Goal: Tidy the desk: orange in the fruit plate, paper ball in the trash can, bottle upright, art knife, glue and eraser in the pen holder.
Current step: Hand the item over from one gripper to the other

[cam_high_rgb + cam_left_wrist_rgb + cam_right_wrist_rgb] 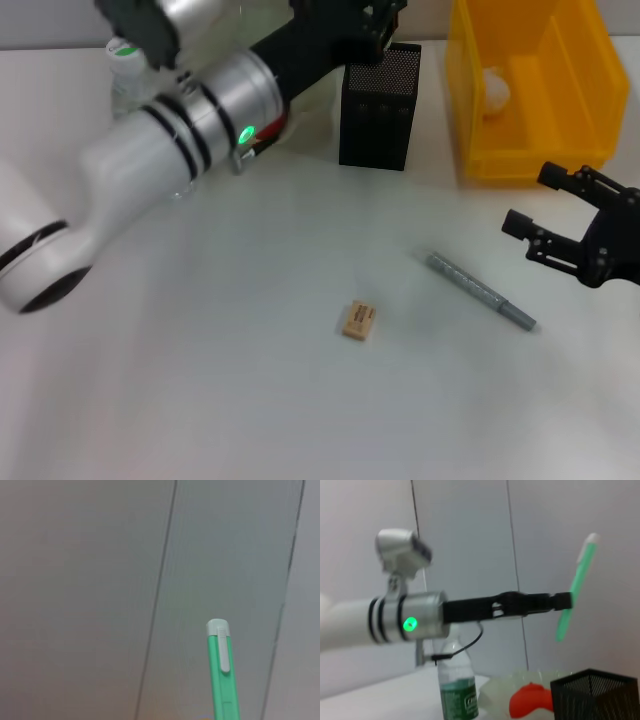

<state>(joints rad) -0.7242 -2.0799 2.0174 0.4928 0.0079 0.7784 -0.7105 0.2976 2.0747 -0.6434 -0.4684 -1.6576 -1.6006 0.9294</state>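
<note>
My left gripper (565, 600) is shut on a green pen-shaped art knife (575, 587) with a clip (220, 670) and holds it tilted above the black mesh pen holder (380, 105). My right gripper (535, 200) is open and empty, low at the right, in front of the yellow trash can (470, 120). The paper ball (495, 90) lies inside the can. The tan eraser (358, 321) and a grey pen-shaped stick (480, 290) lie on the table. The bottle (122, 60) stands upright. The orange (532, 700) lies in the pale-green fruit plate (497, 690).
My left arm (180, 140) stretches across the back left of the white table and hides most of the fruit plate in the head view. The pen holder and the trash can stand side by side at the back.
</note>
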